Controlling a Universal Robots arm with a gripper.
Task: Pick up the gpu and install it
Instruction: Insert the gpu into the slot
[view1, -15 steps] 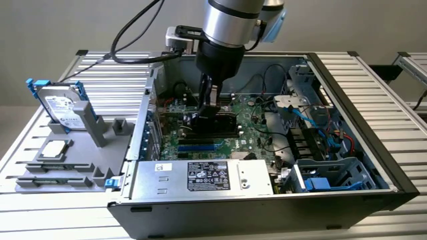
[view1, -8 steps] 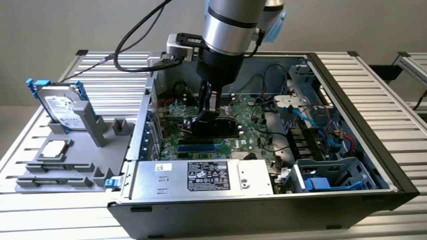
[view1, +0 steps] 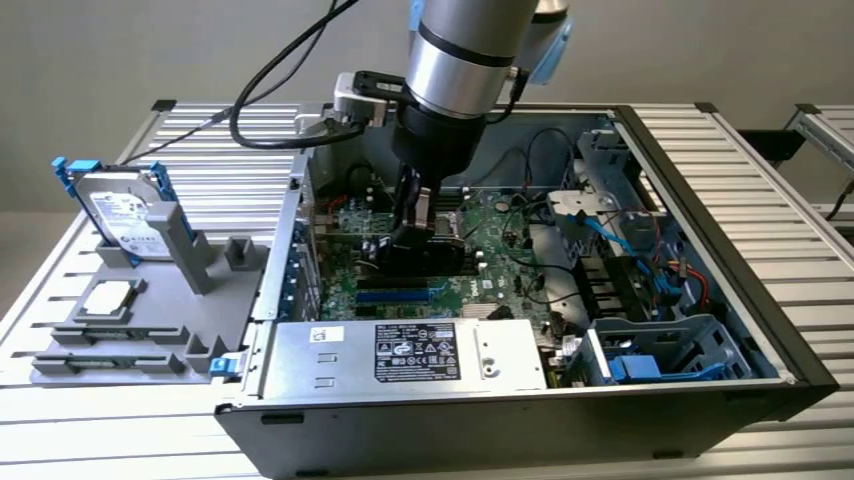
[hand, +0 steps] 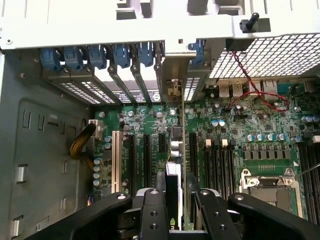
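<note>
The gpu (hand: 183, 150) appears edge-on in the wrist view, standing upright on the large green motherboard (hand: 240, 130). Its silver end bracket (hand: 175, 70) sits against the case's rear slot openings. My gripper (hand: 182, 222) is shut on the card's near end, with one black finger (hand: 152, 215) on each side. In the exterior view my gripper (view1: 416, 245) reaches straight down into the open computer case (view1: 694, 180), low over the motherboard (view1: 501, 250). The fingers largely hide the card there.
Blue slot clips (hand: 95, 55) line the rear wall of the case beside the bracket. A power supply (view1: 400, 355) and a drive cage (view1: 667, 350) border the board. Outside the case, at the exterior view's left, a silver hard drive with blue rails (view1: 120, 210) stands in a grey fixture (view1: 134, 340).
</note>
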